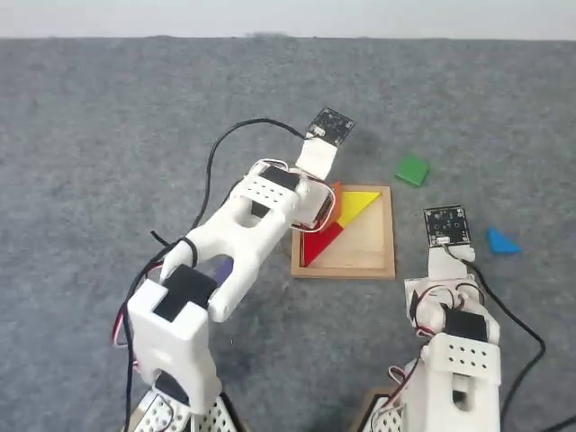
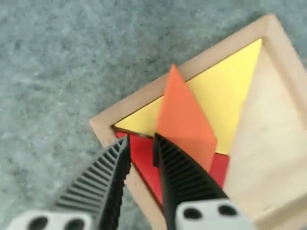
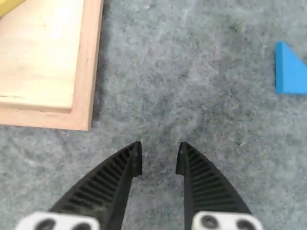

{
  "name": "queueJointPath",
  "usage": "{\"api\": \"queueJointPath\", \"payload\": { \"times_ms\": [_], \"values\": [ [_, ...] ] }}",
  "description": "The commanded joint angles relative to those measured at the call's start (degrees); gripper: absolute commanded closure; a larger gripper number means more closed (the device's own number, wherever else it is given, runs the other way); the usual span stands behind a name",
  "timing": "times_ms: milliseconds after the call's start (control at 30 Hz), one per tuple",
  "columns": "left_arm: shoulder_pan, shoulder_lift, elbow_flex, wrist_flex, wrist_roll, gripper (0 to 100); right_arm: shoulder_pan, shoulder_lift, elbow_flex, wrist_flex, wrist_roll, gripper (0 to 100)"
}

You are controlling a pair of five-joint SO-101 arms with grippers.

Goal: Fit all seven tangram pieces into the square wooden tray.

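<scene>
Table has a grey, fuzzy carpet-like cover that runs edge to edge across the high view. Same grey nap shows close up in the 2 wrist views, w/ lighter & darker flecks and fibres lying in diff. directions. Cover looks flat, no folds or seams visible. Table's far edge runs straight across. Behind it is 1 pale, plain strip, wall or backdrop, can't tell which.
</scene>
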Motion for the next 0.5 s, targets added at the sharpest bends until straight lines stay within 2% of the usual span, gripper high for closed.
{"api": "queueJointPath", "payload": {
  "times_ms": [0,267,467],
  "values": [
    [2.81,-2.2,-1.45,0.09,-1.05,92,-0.31,-1.54,-1.85,-0.92,-0.35,86.2],
    [9.14,-2.2,-1.45,-0.44,-1.05,92,-0.22,-1.63,-1.93,-1.01,-0.35,86.2],
    [9.93,-2.11,-1.19,-2.02,-1.05,92,-0.22,-1.63,-1.85,-1.1,-0.44,86.2]
  ]
}}
